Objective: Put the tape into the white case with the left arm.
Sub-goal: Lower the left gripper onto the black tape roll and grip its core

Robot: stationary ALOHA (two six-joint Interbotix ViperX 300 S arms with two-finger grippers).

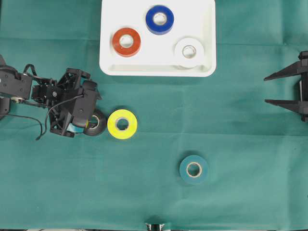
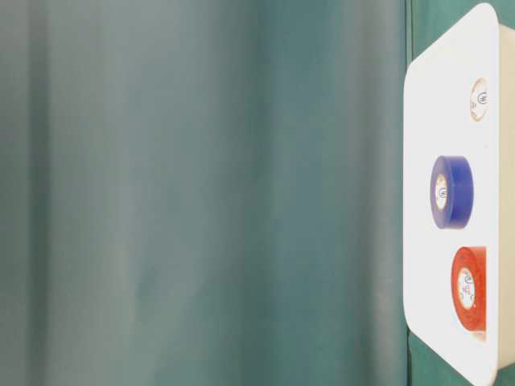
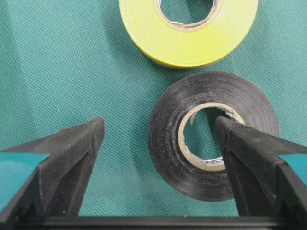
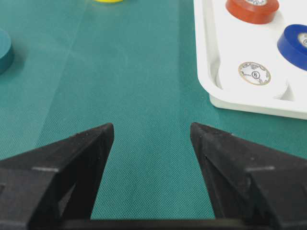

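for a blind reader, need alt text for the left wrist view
The open left gripper straddles one side of a flat-lying black tape roll, one teal-banded finger tip in its cardboard core, on green cloth. A yellow tape roll lies just beyond.

left arm [image 1: 45, 94]: black, boxy open-frame links with visible gaps
left arm cable: thin black wire looping off the wrist toward the near side
left gripper [image 3: 158, 132]: two black pointed wedge fingers, matte and lightly dust-speckled, each with a teal tape band
right gripper [image 4: 152, 139]: two all-black pointed wedge fingers, grainy surface
right gripper, overhead view: two black prongs at the right edge
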